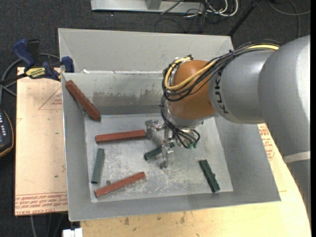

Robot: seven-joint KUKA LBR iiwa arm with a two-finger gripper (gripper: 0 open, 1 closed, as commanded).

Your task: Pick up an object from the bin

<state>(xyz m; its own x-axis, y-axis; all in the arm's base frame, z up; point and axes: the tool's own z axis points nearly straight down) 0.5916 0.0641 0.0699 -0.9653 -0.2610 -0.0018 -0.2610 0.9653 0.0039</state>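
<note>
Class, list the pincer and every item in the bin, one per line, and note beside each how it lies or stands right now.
Pincer: down in the bin's middle, beside the short green bar's right end.
Short green bar: at the pincer's tip; whether it is gripped is unclear.
Back-left red bar: propped aslant against the wall.
Middle red bar: lying flat.
Front red bar: lying flat.
Left green bar: lying flat.
Right green bar: lying flat.

Upper left: red-brown bar [82, 100], tilted; lower right: dark green bar [209, 175].
</note>
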